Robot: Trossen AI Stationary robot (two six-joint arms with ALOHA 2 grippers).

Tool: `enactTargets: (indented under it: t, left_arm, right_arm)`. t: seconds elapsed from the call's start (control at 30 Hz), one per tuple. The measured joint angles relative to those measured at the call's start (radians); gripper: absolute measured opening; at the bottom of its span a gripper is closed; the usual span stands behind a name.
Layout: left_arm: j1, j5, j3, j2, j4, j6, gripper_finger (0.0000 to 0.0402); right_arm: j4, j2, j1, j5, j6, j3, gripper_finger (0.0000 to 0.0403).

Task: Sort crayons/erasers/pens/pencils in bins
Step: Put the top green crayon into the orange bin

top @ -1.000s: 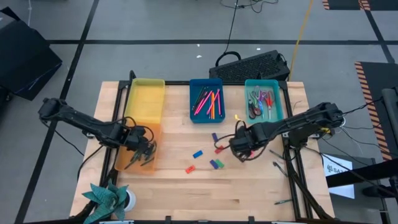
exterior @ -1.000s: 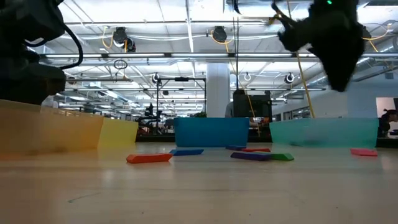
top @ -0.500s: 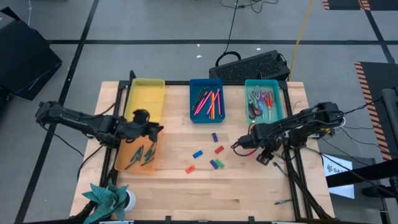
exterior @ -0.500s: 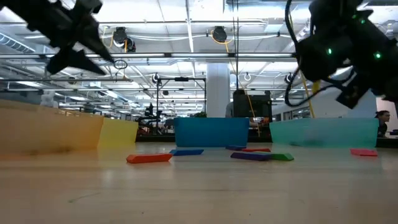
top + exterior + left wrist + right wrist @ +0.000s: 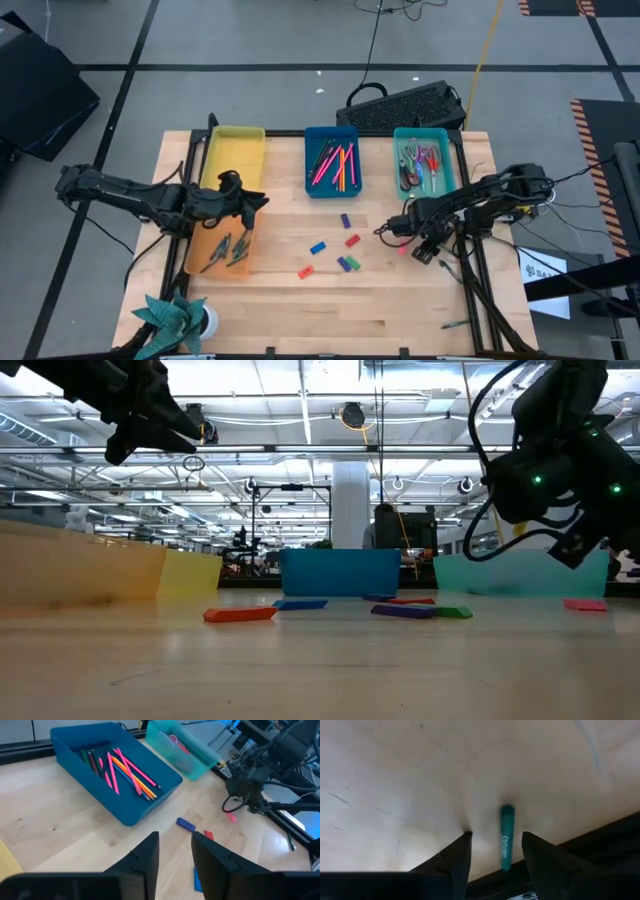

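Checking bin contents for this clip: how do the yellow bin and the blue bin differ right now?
The yellow bin stands at the table's left, behind the orange bin; the blue bin stands in the middle of the back row. The yellow bin shows nothing inside, while the blue bin holds a loose pile of pink, orange and dark sticks. The left gripper hovers beside the yellow bin; no gripper is near the blue one. Both are shallow rectangular trays.

Table (image 5: 400, 310): three bins (image 5: 333, 160) in a row along the far edge, a fourth directly before the one nearest the left edge. Large black object beyond the far edge. Erasers (image 5: 318, 248) scattered mid-table, before the middle bin. Plant-like ornament (image 5: 175, 318) at the near left corner. Left gripper (image 5: 255, 203) over the left bins' junction; right gripper (image 5: 387, 229) between the erasers and the right edge.
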Motion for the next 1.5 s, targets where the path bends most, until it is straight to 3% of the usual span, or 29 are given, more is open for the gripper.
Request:
enactTargets:
  t: [0.43, 0.63, 0.77, 0.93, 1.07, 1.13, 1.2, 1.4, 1.5]
  left_arm:
    - [-0.011, -0.005, 0.0, -0.051, 0.008, 0.051, 0.0106]
    - [-0.041, -0.02, 0.052, -0.181, 0.004, 0.243, 0.0109]
    - [-0.04, -0.047, 0.093, -0.238, 0.002, 0.338, 0.014]
    - [-0.04, -0.091, 0.108, -0.268, 0.002, 0.383, 0.0211]
    - [-0.04, -0.09, 0.108, -0.27, 0.0, 0.412, 0.0259]
    - [-0.04, -0.09, 0.108, -0.264, 0.001, 0.426, 0.0275]
    - [-0.04, -0.085, 0.108, -0.253, 0.001, 0.432, 0.0285]
    - [-0.04, -0.079, 0.108, -0.202, 0.013, 0.431, 0.0288]
    - [-0.04, -0.024, 0.108, -0.162, 0.047, 0.426, 0.0278]
  right_arm:
    - [0.086, -0.002, 0.003, -0.053, -0.01, -0.089, 0.0069]
    - [0.084, -0.001, 0.022, -0.019, -0.014, -0.089, 0.0037]
    - [0.082, -0.001, 0.028, 0.008, -0.055, -0.089, 0.0019]
    - [0.066, -0.001, 0.028, 0.04, -0.095, -0.078, 0.0016]
    - [0.013, -0.019, 0.028, 0.124, -0.131, -0.005, 0.0016]
    - [-0.015, -0.038, 0.025, 0.234, -0.143, 0.046, 0.0016]
    - [-0.036, -0.069, 0.02, 0.279, -0.137, 0.123, 0.0016]
    - [-0.031, -0.155, 0.016, 0.364, -0.099, 0.372, 0.0016]
    - [0.109, -0.205, 0.019, 0.402, -0.11, 0.464, 0.0016]
